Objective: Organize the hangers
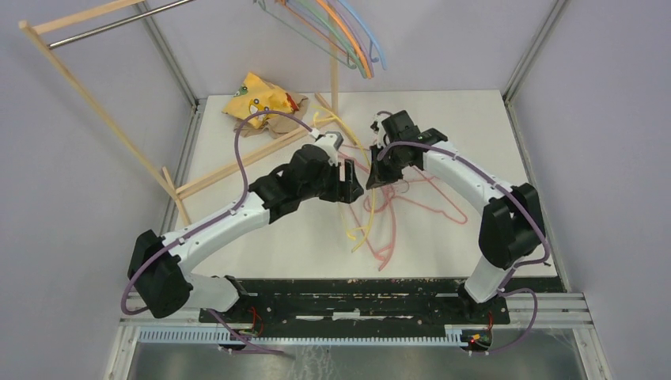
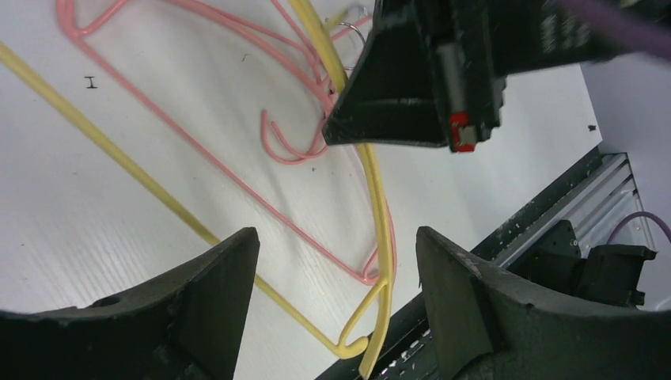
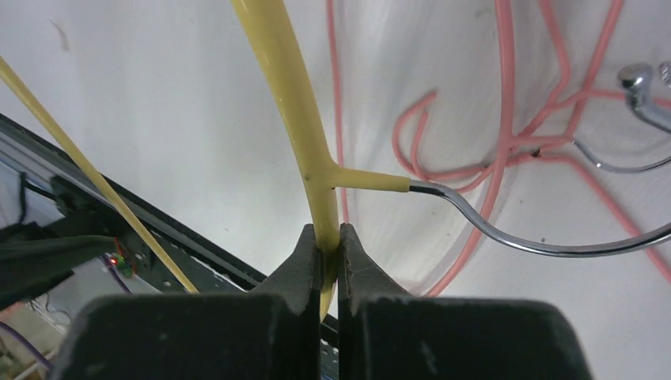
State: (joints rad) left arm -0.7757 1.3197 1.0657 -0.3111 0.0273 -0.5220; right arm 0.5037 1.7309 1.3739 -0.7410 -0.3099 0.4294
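Note:
A yellow hanger is held off the white table at its middle, over several pink hangers that lie tangled there. My right gripper is shut on the yellow hanger just below its neck, where its metal hook branches off. My left gripper is open right beside it. In the left wrist view the yellow hanger's lower corner hangs between the open jaws without touching them. Several hangers in blue, orange, green and purple hang at the top of the view.
The wooden-framed rack with its metal rail stands at the far left. A yellow cloth lies at the table's back left. The two arms nearly touch at the middle. Metal frame posts stand at the table's corners.

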